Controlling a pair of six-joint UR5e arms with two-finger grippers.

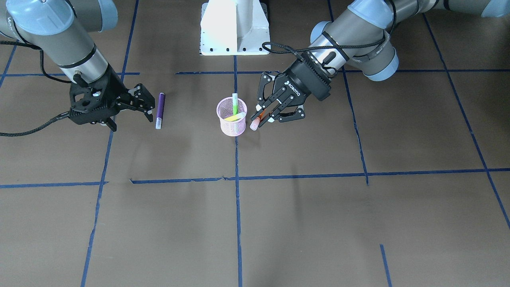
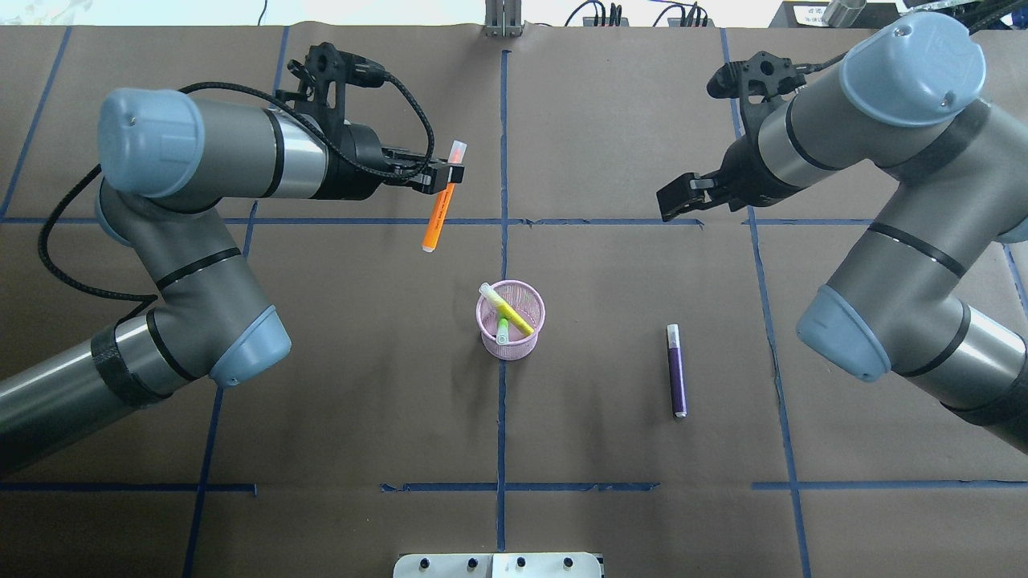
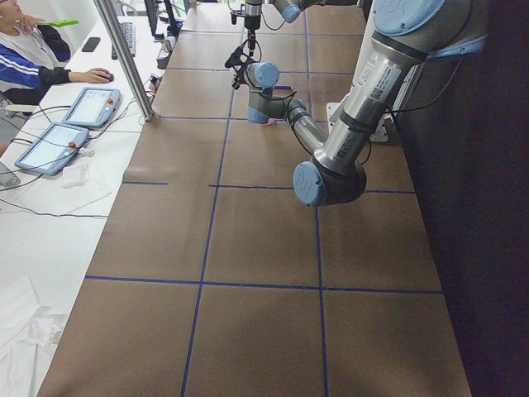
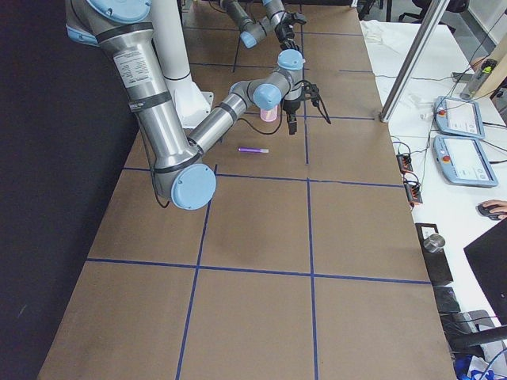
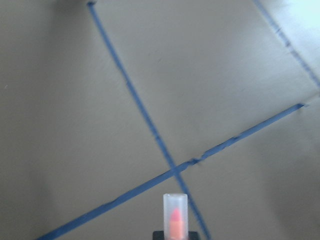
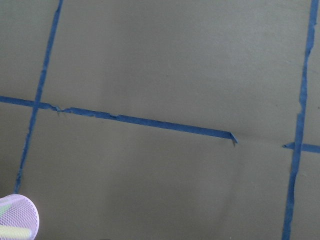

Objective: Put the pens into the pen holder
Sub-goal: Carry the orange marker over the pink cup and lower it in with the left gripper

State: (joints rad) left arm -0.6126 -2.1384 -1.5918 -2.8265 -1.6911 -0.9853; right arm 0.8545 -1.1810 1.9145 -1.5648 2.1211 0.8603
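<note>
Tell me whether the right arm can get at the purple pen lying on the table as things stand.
Probably yes. The right gripper hangs open and empty near the slim purple pen, which lies alone on the table, nothing between them.

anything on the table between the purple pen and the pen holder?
Nothing. In the overhead view the table between the purple pen and the pen holder is bare brown paper; the front-facing view shows the same.
</note>
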